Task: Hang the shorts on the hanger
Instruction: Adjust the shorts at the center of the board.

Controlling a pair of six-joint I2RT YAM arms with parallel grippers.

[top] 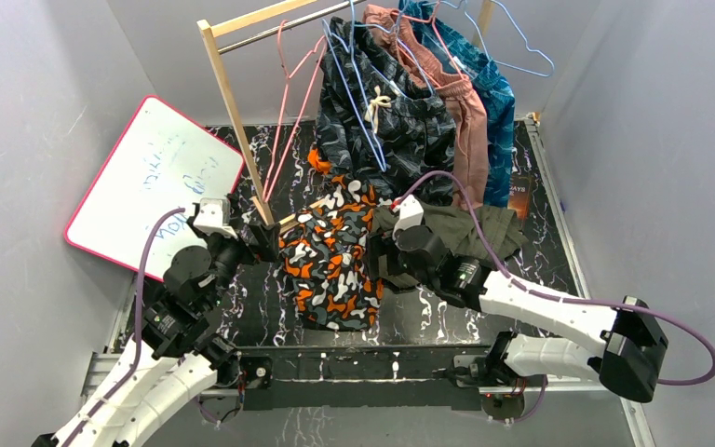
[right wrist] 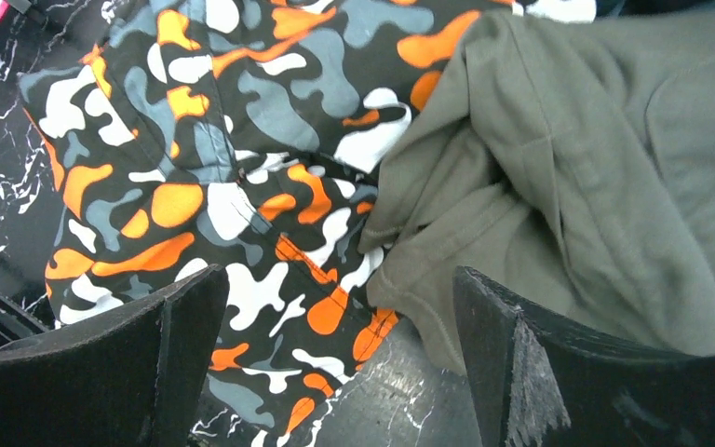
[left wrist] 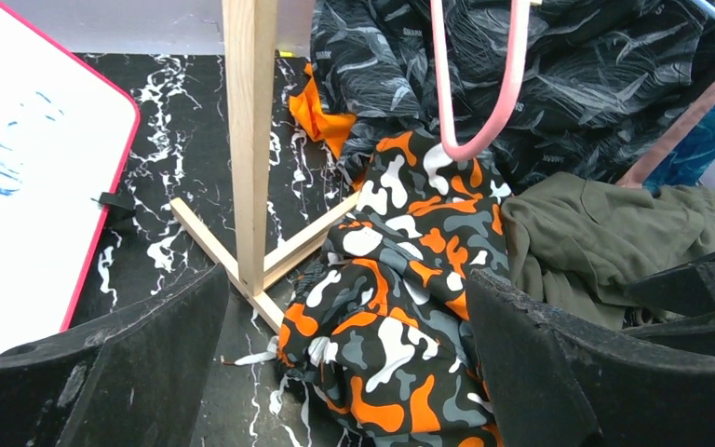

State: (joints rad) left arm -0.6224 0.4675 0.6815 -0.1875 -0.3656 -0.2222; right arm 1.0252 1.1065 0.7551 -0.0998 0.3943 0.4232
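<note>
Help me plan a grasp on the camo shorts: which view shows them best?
Top external: the camo shorts show nearly whole, outline included. Left wrist cuts off their near end; right wrist shows only a close patch beside the olive shorts.

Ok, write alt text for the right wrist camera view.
Orange, black, white and grey camouflage shorts lie crumpled on a black marbled table, touching olive-green shorts on the right. The right gripper hangs open over them, holding nothing.
</note>
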